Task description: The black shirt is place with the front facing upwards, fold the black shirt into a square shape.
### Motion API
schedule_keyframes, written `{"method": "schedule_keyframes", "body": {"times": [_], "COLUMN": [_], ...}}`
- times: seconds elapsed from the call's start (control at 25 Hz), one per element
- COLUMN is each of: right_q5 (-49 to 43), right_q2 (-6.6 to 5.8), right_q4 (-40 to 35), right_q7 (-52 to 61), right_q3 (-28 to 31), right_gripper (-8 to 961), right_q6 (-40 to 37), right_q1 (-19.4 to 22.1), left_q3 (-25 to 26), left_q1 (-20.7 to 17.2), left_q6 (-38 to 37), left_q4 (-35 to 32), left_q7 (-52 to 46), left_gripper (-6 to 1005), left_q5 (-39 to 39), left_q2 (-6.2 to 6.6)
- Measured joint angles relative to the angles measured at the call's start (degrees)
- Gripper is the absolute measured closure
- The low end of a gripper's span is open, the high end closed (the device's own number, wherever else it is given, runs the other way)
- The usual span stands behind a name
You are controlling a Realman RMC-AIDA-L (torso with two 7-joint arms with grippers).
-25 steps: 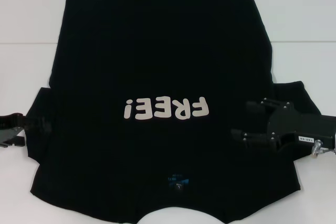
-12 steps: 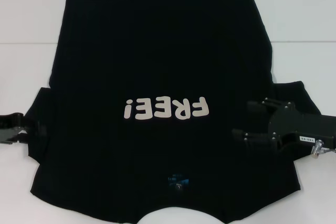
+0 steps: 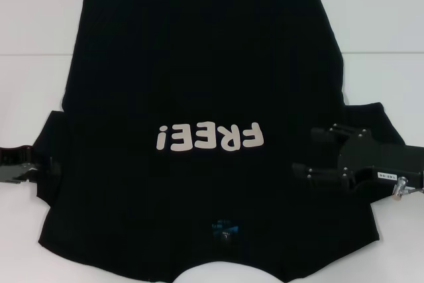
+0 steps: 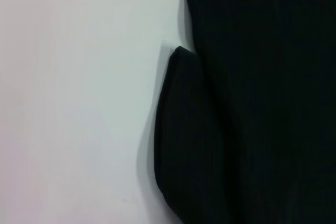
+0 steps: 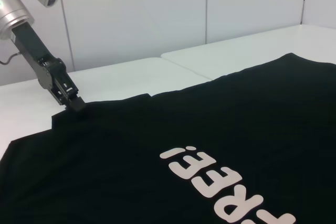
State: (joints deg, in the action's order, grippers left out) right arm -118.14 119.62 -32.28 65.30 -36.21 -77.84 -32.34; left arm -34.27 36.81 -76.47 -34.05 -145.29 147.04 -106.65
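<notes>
The black shirt [image 3: 199, 64] lies spread flat on the white table [image 3: 33, 31], front up. Its white "FREE!" lettering [image 3: 209, 138] reads upside down, and the blue neck label [image 3: 224, 228] is at the near edge. My right gripper [image 3: 317, 153] hovers open over the shirt's right sleeve [image 3: 377, 120], fingers pointing toward the lettering. My left gripper [image 3: 41, 165] is at the outer edge of the left sleeve; the right wrist view shows the left gripper [image 5: 76, 105] touching that sleeve's corner. In the left wrist view the sleeve [image 4: 184, 140] shows as a rounded fold against the table.
A seam in the white table [image 3: 377, 53] runs across behind the shirt's upper half. Bare table lies to the left [image 4: 79, 103] and right of the shirt. A pale wall [image 5: 157, 14] stands beyond the table.
My left gripper has begun closing at the left sleeve's edge. The right gripper has not moved. The shirt has not moved.
</notes>
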Motion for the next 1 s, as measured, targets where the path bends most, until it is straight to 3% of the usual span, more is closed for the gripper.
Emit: {"method": "schedule_keyframes", "body": {"times": [0.32, 0.72, 1.0], "right_q5": [0.15, 0.28, 0.26], "right_q2": [0.0, 0.0, 0.0], "right_q4": [-0.17, -0.24, -0.25], "right_q7": [0.01, 0.01, 0.0], "right_q3": [0.0, 0.07, 0.18], "right_gripper": [41, 41, 41], "right_q6": [-1.08, -1.65, -1.65], "right_q1": [0.05, 0.24, 0.27], "left_q3": [-0.74, -3.17, -3.49], "left_q1": [0.43, 0.54, 0.47], "left_q6": [-0.13, 0.62, 1.45], "left_q4": [-0.16, -0.28, -0.34], "left_q7": [0.43, 0.5, -0.08], "left_gripper": [551, 951, 950], "left_q5": [0.08, 0.1, 0.23], "left_q2": [-0.03, -0.31, -0.45]}}
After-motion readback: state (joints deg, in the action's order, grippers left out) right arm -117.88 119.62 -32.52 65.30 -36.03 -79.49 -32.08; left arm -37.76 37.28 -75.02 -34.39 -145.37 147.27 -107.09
